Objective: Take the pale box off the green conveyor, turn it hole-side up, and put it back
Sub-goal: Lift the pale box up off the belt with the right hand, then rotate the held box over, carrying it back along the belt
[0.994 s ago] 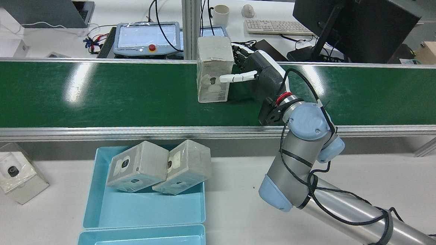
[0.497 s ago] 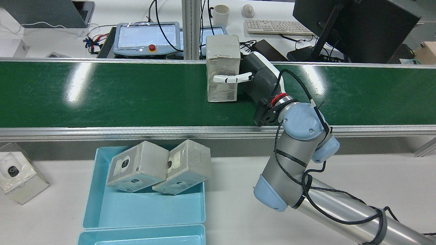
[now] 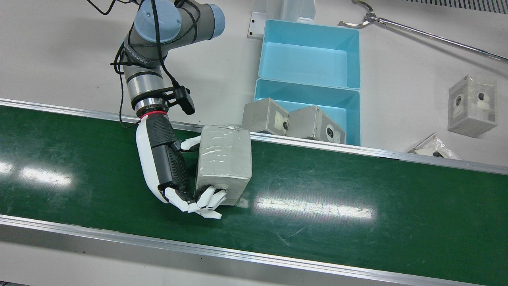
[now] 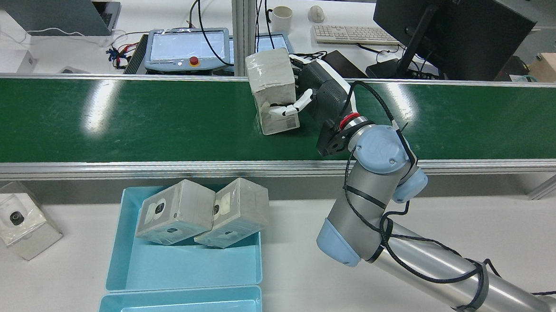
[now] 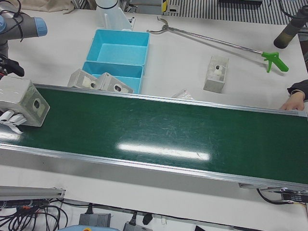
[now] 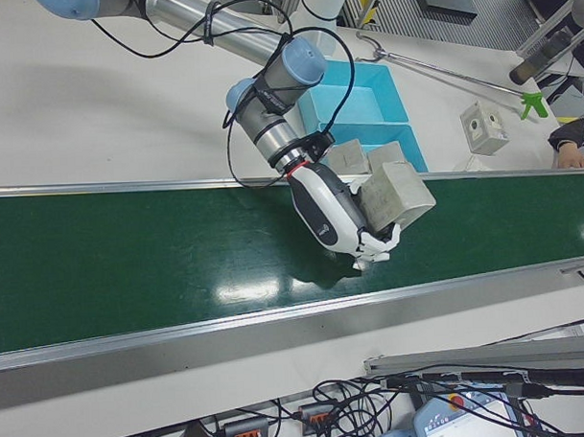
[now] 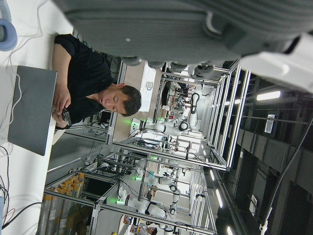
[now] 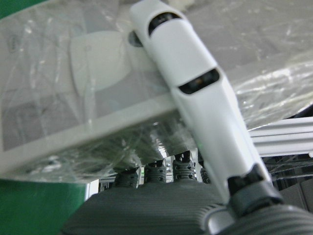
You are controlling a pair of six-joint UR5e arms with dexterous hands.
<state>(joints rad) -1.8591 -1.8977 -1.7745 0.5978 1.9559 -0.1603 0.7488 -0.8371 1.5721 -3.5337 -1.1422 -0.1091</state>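
Observation:
The pale, plastic-wrapped box (image 3: 224, 159) is tilted over the green conveyor (image 3: 357, 198), held off its flat side. My right hand (image 3: 166, 167) is shut on it: fingers (image 3: 206, 200) wrap one end, the thumb presses the opposite face. In the rear view the box (image 4: 272, 79) leans with its top to the left beside the hand (image 4: 319, 89). The left-front view shows the box (image 5: 21, 98) with its hole on a side face. The right hand view shows the wrap (image 8: 73, 98) under a white finger (image 8: 190, 88). My left hand (image 7: 171, 24) shows only as a dark underside.
Two blue trays (image 3: 309, 59) stand beside the belt; two similar boxes (image 4: 203, 211) lean on the nearer one. Another box (image 3: 472, 105) and a reach tool (image 5: 216, 41) lie on the white table. A person with a laptop (image 4: 52, 11) sits beyond the belt.
The box has gone from upright to tilted, its top swinging left in the rear view. My right hand has rolled and shifted left with it.

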